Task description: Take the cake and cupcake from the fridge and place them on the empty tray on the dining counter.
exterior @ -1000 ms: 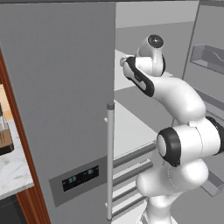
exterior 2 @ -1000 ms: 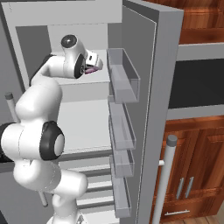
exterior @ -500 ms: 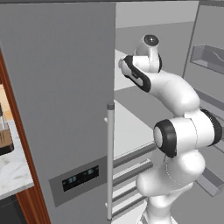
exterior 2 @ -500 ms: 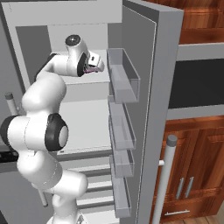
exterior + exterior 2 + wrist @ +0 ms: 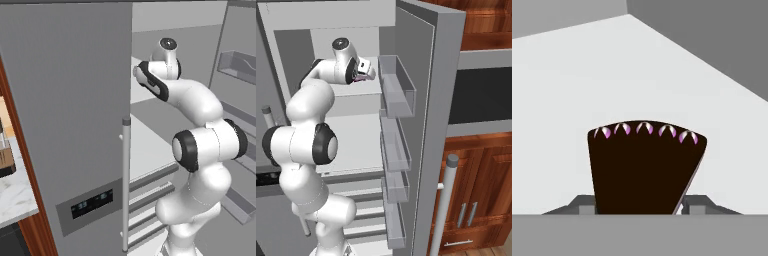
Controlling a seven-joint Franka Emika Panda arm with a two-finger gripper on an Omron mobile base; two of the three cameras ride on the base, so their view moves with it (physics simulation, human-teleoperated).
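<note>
In the hand view the cake [image 5: 644,167] sits at 6 o'clock, a dark slice with pink dots along its top edge, squeezed between the gripper [image 5: 640,204] with one grey fingertip at each flank; the jaws look closed on it. Behind it the pale shelf [image 5: 587,80] runs up toward 12 o'clock to the grey back wall of the fridge [image 5: 421,100]. The slice is big, so it could probably twist out or slip loose on the way out.

A dark-brown wedge of cake [image 5: 643,170] edged with pink-and-white dabs lies on the pale grey fridge [image 5: 65,100] shelf.
</note>
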